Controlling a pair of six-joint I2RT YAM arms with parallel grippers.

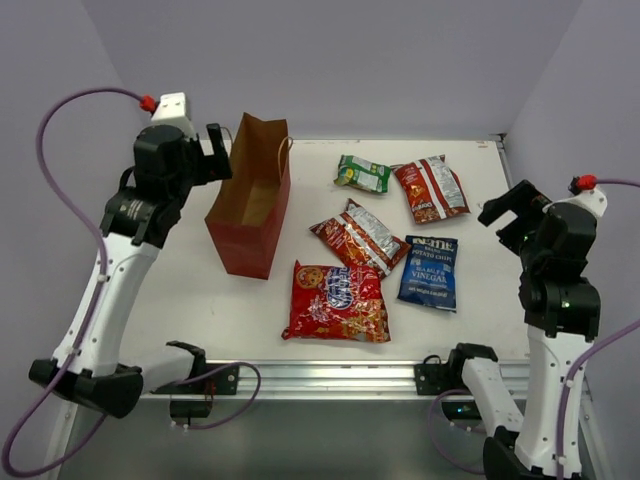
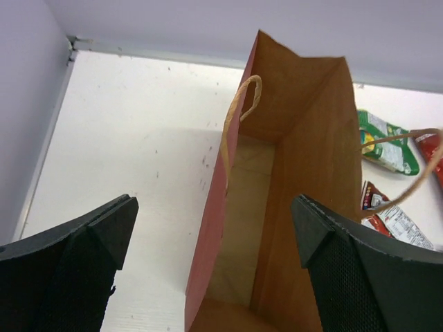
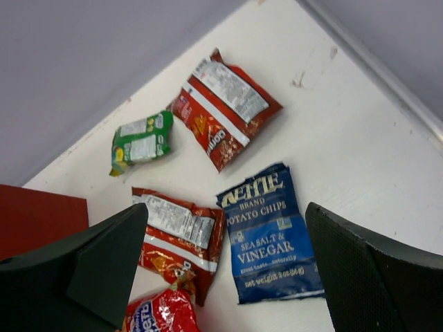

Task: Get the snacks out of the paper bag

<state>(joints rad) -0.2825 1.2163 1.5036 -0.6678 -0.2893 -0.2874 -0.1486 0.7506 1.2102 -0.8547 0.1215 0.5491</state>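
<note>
Left arm: elbow bent, wrist held high at the tabletop's (image 1: 480, 330) left; left end effector (image 1: 218, 152) wide open, holding nothing, just beside the paper bag's (image 1: 250, 215) top edge.
Right arm: upright at right; right end effector (image 1: 512, 205) wide open, holding nothing, tilted towards the snacks (image 1: 337, 302).
Paper bag: standing upright, left of centre.
Snacks: five packets flat on the tabletop, right of the bag.

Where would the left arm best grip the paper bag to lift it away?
I'd pinch the paper bag by its left wall at the rim, with the left gripper coming down from above, one finger inside and one outside. It stands upright, mouth open, and that thin flat wall is nearest.
</note>
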